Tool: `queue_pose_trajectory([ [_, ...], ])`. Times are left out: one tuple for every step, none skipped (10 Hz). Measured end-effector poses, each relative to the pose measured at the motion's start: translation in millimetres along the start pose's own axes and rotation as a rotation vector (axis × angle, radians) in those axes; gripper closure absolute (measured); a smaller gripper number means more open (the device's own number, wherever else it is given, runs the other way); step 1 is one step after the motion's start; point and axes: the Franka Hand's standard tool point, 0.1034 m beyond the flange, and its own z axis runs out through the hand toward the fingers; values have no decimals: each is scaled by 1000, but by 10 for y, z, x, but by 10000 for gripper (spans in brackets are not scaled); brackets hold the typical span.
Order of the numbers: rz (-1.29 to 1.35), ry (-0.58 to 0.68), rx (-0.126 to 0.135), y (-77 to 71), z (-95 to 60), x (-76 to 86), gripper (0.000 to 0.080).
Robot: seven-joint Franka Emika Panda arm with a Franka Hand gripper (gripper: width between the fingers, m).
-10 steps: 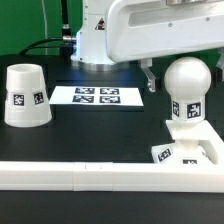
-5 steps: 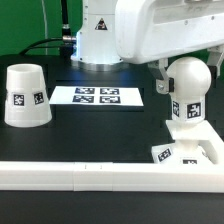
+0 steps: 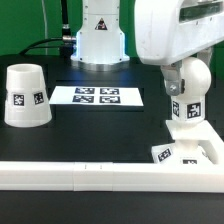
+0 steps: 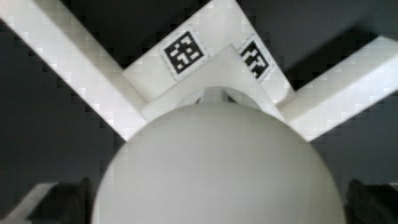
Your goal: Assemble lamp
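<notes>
**Gripper straddles the bulb on its base, shade waiting apart**

The arm (image 3: 160, 35) fills the upper part of the exterior view's right side, standing straight over the lamp parts, which suits a top-down reach. On the dark surface (image 3: 110, 135) the long white rail (image 3: 90, 176) runs along the front edge. It likely serves as a stop that keeps a part from sliding under a push or twist. The marker board (image 3: 97, 96) lies flat farther back.

The shade (image 3: 25, 97) stands mouth-down, well apart at the exterior view's left. It is untouched, so fitting it looks like a later step.

The base (image 3: 190, 150) lies right against the rail at the exterior view's right. The bulb (image 3: 190, 78) stands upright on it, neck down. Whether it is fully seated cannot be told.

The gripper (image 4: 205, 203) is spread wide around the bulb's round head. In the wrist view its dark fingers (image 4: 54, 205) show on either side with a gap, so it grasps nothing yet.
</notes>
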Motion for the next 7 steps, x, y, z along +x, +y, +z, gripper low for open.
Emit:
queue_pose_trajectory([
  [-97,-6,-2,0,10,-2,101],
  [-150,-10,-4,6,12,-11,101],
  [-225,-15,-6,9,17,-19,101],
  [-276,-22,-8,10,19,-22,101],
  [-342,-30,-12,10,20,-22,101],
  [-385,-38,-17,5,20,-13,101],
  [-412,-40,-18,1,20,-6,101],
])
